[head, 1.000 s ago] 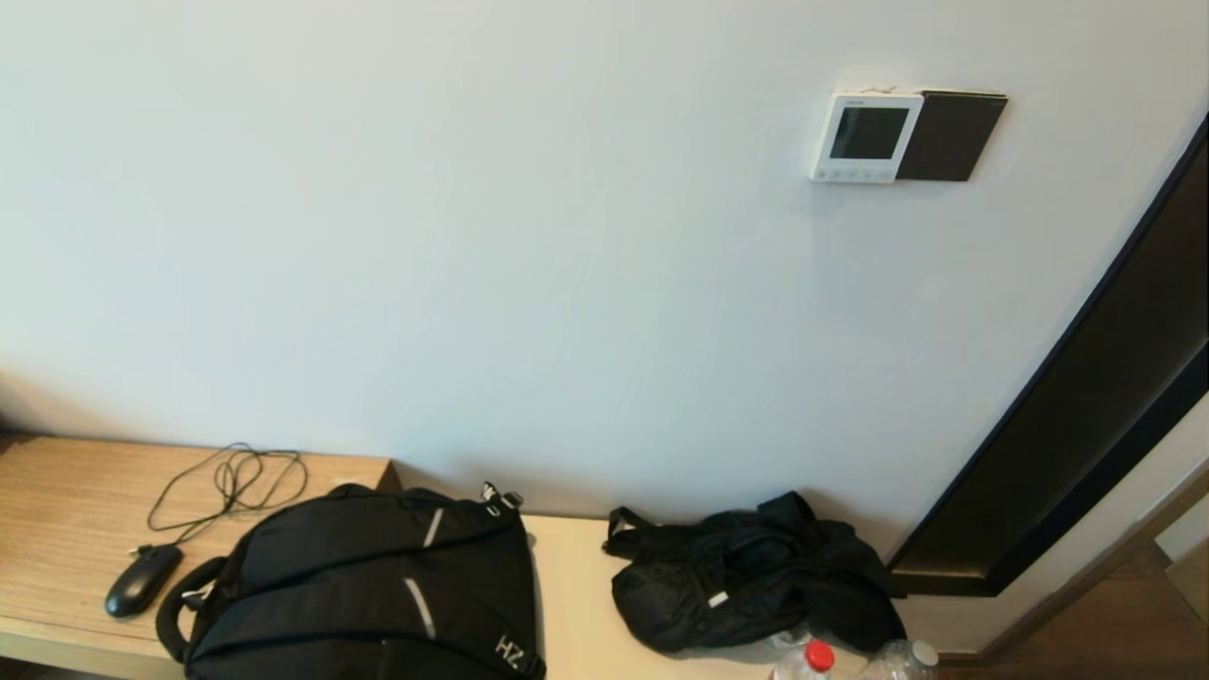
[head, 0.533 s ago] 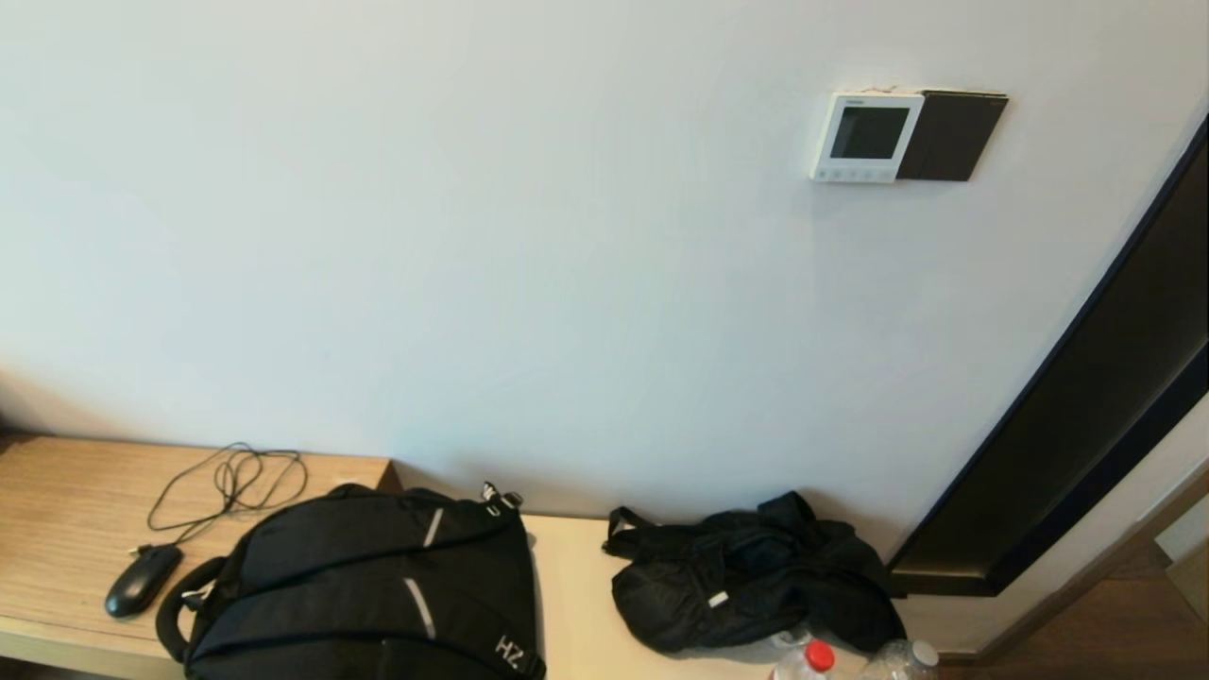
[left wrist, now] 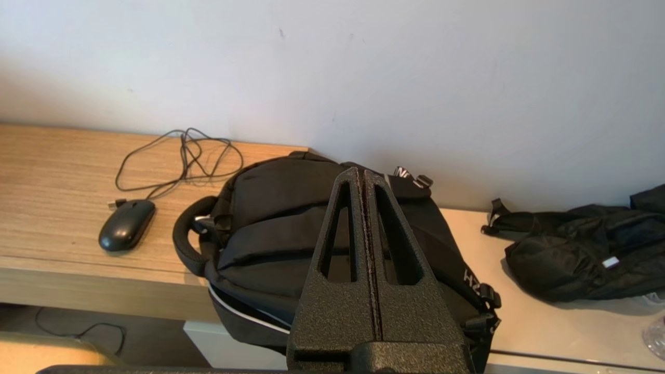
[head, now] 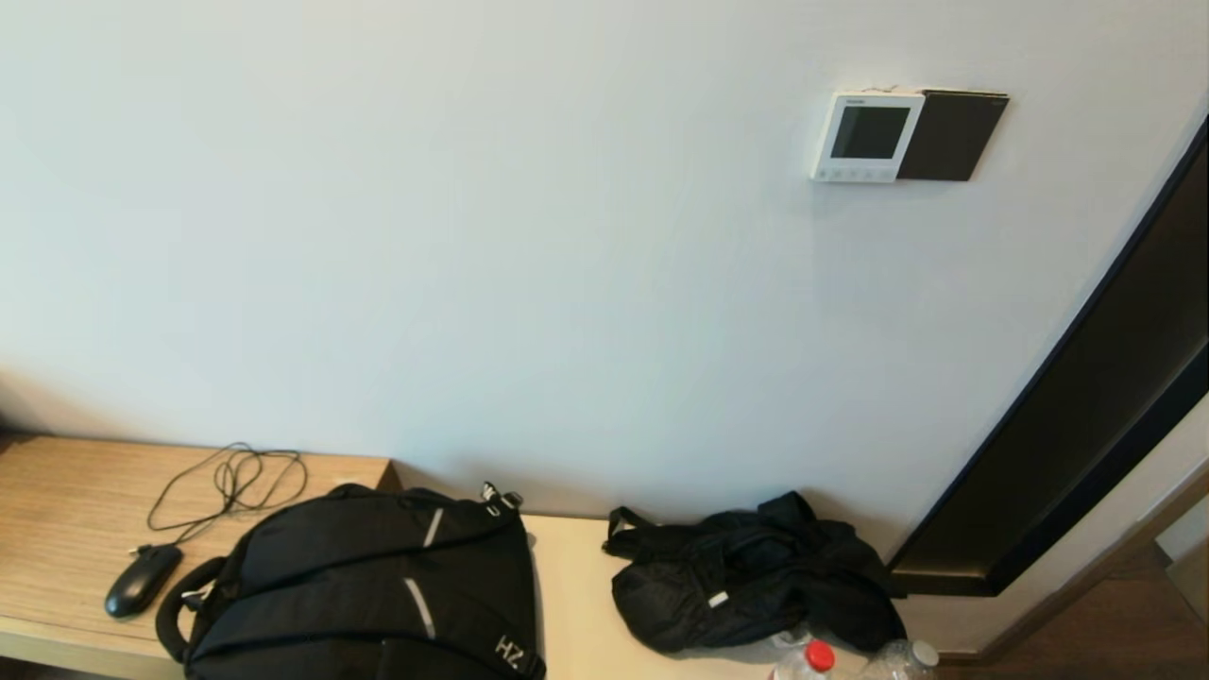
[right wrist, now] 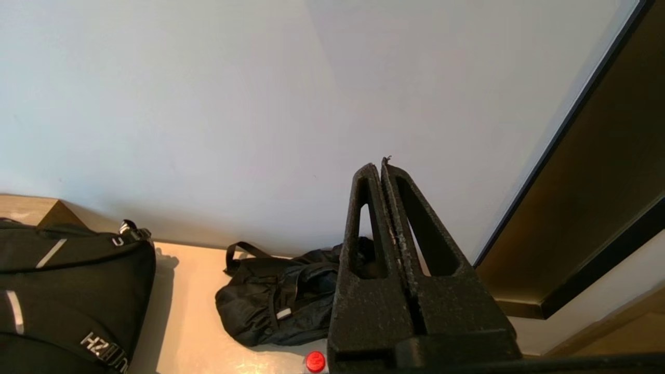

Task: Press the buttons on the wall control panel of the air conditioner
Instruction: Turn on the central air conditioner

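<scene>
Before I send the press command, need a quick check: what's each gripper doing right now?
Left gripper: closed, holding nothing, above the black backpack.
Right gripper: closed, holding nothing, pointed at the wall.

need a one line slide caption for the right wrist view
Right gripper, jaws shut, aimed at the bare wall above a crumpled black bag, beside a dark door frame.

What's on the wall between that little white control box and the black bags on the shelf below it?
Nothing: in the head view, bare white wall runs from the control panel down to the crumpled black bag and backpack.
</scene>
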You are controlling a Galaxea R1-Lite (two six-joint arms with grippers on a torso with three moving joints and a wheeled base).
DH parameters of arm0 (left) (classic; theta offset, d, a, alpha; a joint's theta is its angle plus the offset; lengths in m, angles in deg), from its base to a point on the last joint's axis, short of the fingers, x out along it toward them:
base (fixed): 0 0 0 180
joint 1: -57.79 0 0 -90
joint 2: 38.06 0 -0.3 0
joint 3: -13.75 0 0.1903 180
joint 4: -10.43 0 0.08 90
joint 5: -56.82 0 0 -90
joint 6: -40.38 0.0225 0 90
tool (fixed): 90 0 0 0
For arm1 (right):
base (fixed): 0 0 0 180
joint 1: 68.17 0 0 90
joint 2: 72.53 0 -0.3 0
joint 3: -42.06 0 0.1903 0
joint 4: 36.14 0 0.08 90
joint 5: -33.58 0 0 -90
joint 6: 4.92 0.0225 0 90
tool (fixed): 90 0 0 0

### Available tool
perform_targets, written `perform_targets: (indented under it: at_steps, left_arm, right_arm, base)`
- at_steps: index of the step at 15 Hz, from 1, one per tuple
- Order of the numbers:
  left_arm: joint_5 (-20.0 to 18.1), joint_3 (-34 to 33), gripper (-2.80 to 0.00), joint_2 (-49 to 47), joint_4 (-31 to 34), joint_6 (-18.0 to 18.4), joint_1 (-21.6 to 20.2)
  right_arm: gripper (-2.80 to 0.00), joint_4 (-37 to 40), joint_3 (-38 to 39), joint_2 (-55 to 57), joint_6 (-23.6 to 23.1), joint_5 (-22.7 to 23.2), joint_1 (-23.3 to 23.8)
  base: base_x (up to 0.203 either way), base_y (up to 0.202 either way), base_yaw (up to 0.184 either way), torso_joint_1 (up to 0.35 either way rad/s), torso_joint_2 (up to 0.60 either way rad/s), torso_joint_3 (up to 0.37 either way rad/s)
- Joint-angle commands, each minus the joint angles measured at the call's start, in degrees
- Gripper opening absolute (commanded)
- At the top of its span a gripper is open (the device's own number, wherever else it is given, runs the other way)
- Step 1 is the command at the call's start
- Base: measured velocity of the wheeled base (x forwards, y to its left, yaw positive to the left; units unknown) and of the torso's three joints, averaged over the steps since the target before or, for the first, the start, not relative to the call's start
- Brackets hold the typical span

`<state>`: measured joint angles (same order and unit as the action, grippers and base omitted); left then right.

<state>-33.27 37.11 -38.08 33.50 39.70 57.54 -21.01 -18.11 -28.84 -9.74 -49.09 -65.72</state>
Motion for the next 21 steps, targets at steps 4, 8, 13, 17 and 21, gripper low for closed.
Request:
perform_targets:
  at_steps: [4, 8, 13, 17, 21]
  left_arm:
    - [0.0, 0.0, -2.80, 0.0, -0.1, 0.0, 0.0]
    - [0.0, 0.0, -2.80, 0.0, 0.0, 0.0, 0.0]
    - [0.0, 0.0, -2.80, 0.0, 0.0, 0.0, 0.0]
    - [0.0, 0.0, -2.80, 0.0, -0.1, 0.0, 0.0]
    - [0.0, 0.0, -2.80, 0.0, 0.0, 0.0, 0.0]
  right_arm:
    - [-2.80, -0.1, -3.7, 5.7, 0.6, 0.1, -0.1]
    - [-2.80, -0.7, -6.9, 10.6, 2.1, 0.1, -0.1]
    - [-2.80, -7.2, -11.1, 19.4, 2.1, -0.4, -0.1]
    - [-2.80, -7.8, -18.5, 26.9, 3.3, -2.8, -0.5]
    - [-2.80, -11.7, -24.1, 34.6, 3.8, -9.0, -4.2]
  base:
    - [0.000, 0.000, 0.000, 0.000, 0.00, 0.000]
    - [0.000, 0.000, 0.000, 0.000, 0.00, 0.000]
    - [0.000, 0.000, 0.000, 0.000, 0.00, 0.000]
    - [0.000, 0.000, 0.000, 0.000, 0.00, 0.000]
    - [0.000, 0.000, 0.000, 0.000, 0.00, 0.000]
